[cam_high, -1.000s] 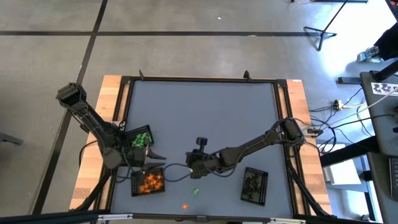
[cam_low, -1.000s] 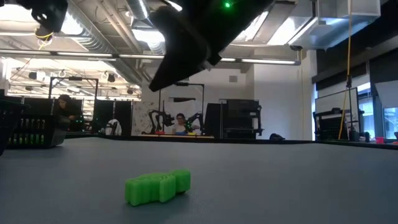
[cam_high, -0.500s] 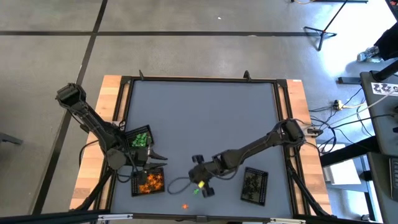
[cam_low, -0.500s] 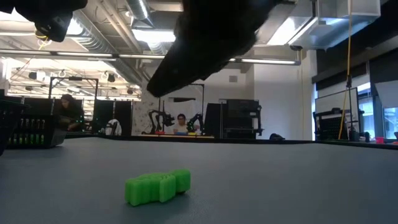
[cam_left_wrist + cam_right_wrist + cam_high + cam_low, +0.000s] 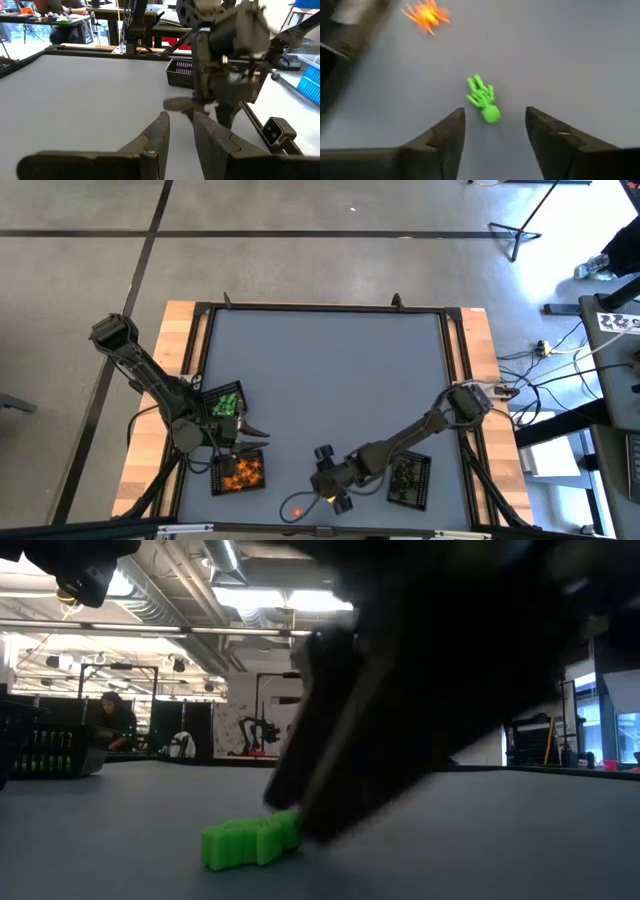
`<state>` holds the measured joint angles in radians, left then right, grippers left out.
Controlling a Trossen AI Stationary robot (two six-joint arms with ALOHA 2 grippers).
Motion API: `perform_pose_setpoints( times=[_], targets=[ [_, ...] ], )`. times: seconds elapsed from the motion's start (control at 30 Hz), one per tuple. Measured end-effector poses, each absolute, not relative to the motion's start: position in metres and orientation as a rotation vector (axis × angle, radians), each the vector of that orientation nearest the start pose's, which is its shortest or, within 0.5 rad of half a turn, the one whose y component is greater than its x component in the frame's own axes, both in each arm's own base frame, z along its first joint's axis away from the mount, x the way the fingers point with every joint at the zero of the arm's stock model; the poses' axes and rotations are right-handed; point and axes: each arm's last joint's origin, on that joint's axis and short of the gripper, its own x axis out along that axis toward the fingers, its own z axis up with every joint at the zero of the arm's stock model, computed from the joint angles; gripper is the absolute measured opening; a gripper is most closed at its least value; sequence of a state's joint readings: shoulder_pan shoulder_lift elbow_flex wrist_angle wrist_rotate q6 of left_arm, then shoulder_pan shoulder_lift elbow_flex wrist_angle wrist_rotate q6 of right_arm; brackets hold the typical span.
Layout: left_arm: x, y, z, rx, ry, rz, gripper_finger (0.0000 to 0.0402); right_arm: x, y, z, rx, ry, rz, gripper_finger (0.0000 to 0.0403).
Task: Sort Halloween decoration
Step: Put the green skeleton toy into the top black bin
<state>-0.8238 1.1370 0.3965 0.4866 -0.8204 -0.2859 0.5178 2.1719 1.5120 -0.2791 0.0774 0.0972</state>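
Right end effector [image 5: 494,131] stands with its two fingers [image 5: 445,135] spread wide, low over the grey surface [image 5: 320,370] in the lower middle of the high view, holding nothing. In the right wrist view a small green trinket [image 5: 482,98] lies on the surface just ahead of the gap between the fingers, touching neither; an orange trinket [image 5: 427,13] lies well apart from it, toward the upper left of that frame. In the high view the orange trinket [image 5: 296,511] sits near the bottom edge, just left of the right end effector [image 5: 328,498]. The low view shows the green trinket [image 5: 252,838] lying flat at lower left of centre, with the dark blurred bulk of the right arm [image 5: 440,690] filling the frame above and to the right of it, reaching down to its right end.

Left end effector [image 5: 252,434] waits at the left of the high view, between a black tray of green pieces [image 5: 224,402] above it and a black tray of orange pieces [image 5: 238,473] below it. Its fingers [image 5: 159,131] stand narrowly apart with nothing between them. A third black tray with dark pieces [image 5: 408,478] lies at lower right, just beside the right arm.
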Motion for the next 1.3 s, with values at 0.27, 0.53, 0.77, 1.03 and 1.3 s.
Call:
perform_pose_setpoints(
  times=[0.27, 0.53, 0.77, 1.03, 1.3],
  targets=[
    [0.162, -0.143, 0.200, -0.100, 0.171, 0.021, 0.0080, 0.400, 0.223, 0.127, -0.214, 0.940, 0.315, 0.0180],
    [0.162, -0.143, 0.200, -0.100, 0.170, 0.026, 0.0080, 0.399, 0.225, 0.126, -0.192, 0.956, 0.366, 0.0027],
    [0.162, -0.143, 0.200, -0.101, 0.170, 0.026, 0.0080, 0.397, 0.222, 0.133, -0.227, 0.944, 0.296, 0.0024],
    [0.162, -0.142, 0.200, -0.179, 0.165, 0.050, 0.0080, 0.393, 0.207, 0.174, -0.365, 0.819, -0.021, 0.0004],
    [0.167, -0.136, 0.200, -0.331, 0.149, 0.123, 0.0080, 0.398, 0.194, 0.189, -0.292, 0.800, 0.007, 0.0012]
  ],
)
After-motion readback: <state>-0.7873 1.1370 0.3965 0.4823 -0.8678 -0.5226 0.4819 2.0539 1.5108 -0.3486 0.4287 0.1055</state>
